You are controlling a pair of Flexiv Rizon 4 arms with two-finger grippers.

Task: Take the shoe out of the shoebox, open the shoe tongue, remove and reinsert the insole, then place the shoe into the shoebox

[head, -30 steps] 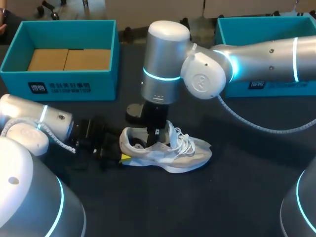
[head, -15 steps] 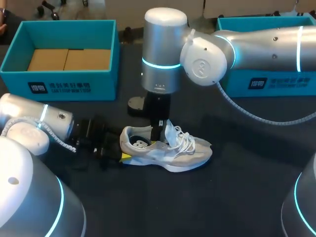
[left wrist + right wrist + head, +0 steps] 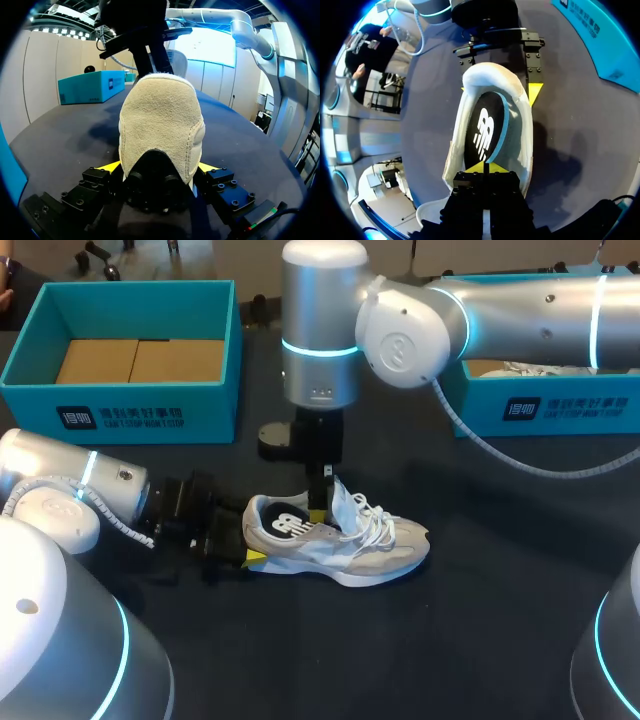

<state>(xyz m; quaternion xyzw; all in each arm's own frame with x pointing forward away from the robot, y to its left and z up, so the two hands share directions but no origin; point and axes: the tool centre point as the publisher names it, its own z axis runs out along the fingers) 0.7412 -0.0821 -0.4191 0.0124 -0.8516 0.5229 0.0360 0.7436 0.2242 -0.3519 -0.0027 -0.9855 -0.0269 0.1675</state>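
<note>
Overhead: a white-and-grey shoe (image 3: 335,540) on its sole on the dark table (image 3: 500,640), lower middle of the frame, toe to the right, heel to the left, outside both boxes. At the heel, the left gripper (image 3: 248,558), reaching in low from the left edge. Directly above the shoe's opening, the right gripper (image 3: 320,502), hanging straight down from an arm entering at the upper right, just beside the raised tongue (image 3: 338,508).

Only in the left wrist view: the suede heel filling the space between the yellow tips, one tip pressed to each side, so clamped on the shoe.

In the right wrist view: a black insole (image 3: 487,127) with a pale blue edge, lying in the opening. Yellow tips drawn almost together on its fore end, apparently pinching it. Beyond the heel, the other arm's fingers on either side.

Overhead, and partly in the wrist views: a teal shoebox (image 3: 130,405) at upper left holding brown cardboard (image 3: 140,360), and a second teal box (image 3: 560,405) at upper right.

Writing: dark print on both box fronts and a white logo on the insole, not read out here.
</note>
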